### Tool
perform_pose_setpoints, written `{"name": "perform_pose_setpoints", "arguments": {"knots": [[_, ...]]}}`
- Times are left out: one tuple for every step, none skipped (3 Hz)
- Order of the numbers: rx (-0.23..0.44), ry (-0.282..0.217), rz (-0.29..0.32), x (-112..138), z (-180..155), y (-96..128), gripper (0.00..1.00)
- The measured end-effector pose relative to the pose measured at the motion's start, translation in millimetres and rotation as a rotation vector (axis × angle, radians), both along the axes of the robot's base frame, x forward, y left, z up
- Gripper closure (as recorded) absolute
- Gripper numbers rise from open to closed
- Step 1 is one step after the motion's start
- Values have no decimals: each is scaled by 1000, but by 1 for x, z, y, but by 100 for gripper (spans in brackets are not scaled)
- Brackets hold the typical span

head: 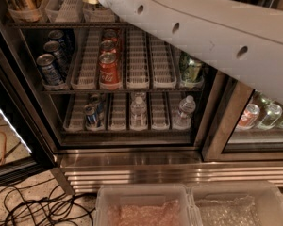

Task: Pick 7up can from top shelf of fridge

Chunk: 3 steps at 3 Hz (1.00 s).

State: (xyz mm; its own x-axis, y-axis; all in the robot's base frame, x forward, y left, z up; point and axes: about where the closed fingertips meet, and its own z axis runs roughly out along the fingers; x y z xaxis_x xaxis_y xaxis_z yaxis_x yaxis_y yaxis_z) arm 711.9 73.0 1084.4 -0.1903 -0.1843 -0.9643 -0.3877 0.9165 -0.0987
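Observation:
The fridge [155, 171] stands open in front of me, lit inside, with a ribbed steel base. My white arm [203, 32] reaches from the right edge up to the top left. It ends at the highest rack in view [61, 24], which carries white slotted lane trays [68, 4]. My gripper lies beyond the arm's end at the top edge and is out of view. No 7up can shows; it is hidden or out of view.
The middle rack holds red cola cans [109, 69], blue cans [49, 69] and a green-gold can [191, 68]. The lower rack holds water bottles [138, 111] and a blue can [91, 116]. Two clear plastic bins [141, 206] sit below. Cables [37, 206] lie on the floor at left.

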Motion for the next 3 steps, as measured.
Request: {"name": "perform_pose_setpoints", "arguments": {"knots": [[2,20,6,-1,-5,1,100],[-8,28,13,-5,-6,5,100],[-12,41,10,-15,4,11,100]]}}
